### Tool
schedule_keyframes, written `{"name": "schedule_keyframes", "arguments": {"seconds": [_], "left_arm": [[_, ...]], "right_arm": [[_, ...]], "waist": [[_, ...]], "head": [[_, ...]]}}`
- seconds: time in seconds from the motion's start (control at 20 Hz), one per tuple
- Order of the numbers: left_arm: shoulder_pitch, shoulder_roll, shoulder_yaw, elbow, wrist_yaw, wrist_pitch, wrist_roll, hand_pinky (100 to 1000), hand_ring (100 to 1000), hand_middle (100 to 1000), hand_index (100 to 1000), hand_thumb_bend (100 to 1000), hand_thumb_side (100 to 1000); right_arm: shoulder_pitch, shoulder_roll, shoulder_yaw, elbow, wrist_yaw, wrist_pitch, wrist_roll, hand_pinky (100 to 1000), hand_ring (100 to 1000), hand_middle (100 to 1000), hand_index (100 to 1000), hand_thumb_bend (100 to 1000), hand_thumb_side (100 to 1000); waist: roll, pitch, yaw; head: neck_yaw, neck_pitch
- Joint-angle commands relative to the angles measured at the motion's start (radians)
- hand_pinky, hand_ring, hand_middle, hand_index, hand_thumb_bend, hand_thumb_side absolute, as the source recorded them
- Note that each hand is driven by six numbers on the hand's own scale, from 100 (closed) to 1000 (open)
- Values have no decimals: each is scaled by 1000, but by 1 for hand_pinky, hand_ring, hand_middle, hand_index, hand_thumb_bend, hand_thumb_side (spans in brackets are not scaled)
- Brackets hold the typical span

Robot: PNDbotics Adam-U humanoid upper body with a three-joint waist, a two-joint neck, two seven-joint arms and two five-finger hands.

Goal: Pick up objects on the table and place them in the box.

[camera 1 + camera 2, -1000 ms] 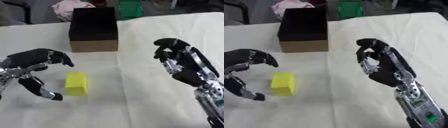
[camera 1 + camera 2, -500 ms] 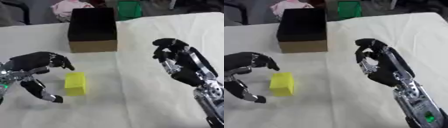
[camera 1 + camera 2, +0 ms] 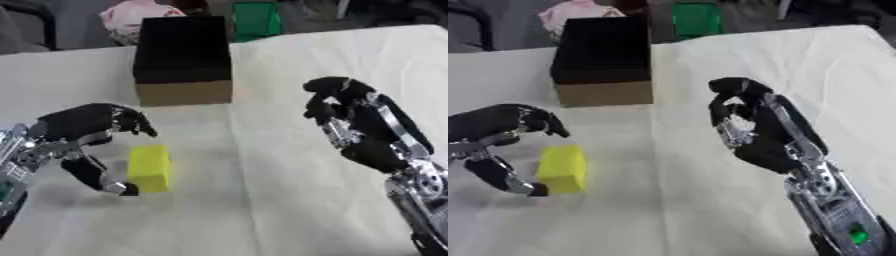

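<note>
Block: yellow block (image 3: 149, 167) lies on the white tablecloth (image 3: 280, 200), near the front left.
Left hand: left hand (image 3: 83, 135) is cupped around the block's left side, fingers arched above it and thumb tip at its lower corner; whether they actually touch it I cannot tell.
Right hand: right hand (image 3: 754, 127) is raised above the cloth, well apart from the block, fingers curled, holding nothing.
Box: dark open box (image 3: 182, 60) with tan front stands farther back, beyond the block.
</note>
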Motion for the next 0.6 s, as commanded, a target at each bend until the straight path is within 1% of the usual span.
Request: {"name": "schedule_keyframes", "arguments": {"seconds": [0.05, 0.4, 0.5, 0.6], "left_arm": [[-30, -6, 7, 20, -13, -2, 20, 775, 651, 699, 833, 628, 469], [-47, -32, 6, 65, -24, -20, 30, 769, 640, 681, 827, 605, 477], [-49, -38, 6, 77, -31, -25, 30, 767, 629, 657, 818, 600, 479], [-50, -43, 4, 88, -37, -31, 26, 759, 604, 613, 805, 589, 470]], "right_arm": [[-12, -9, -3, -9, -5, -3, 4, 651, 886, 547, 788, 129, 372], [-12, -8, -1, -9, -5, -2, 5, 651, 886, 545, 788, 128, 375], [-13, -7, -1, -10, -6, -2, 5, 651, 886, 545, 787, 126, 376], [-14, -6, -1, -10, -6, -2, 5, 651, 886, 545, 787, 124, 378]], "waist": [[-2, -18, -3], [-6, -17, -11], [-6, -17, -13], [-7, -17, -14]], "head": [[-4, -14], [-2, -16], [-2, -16], [-2, -17]]}}
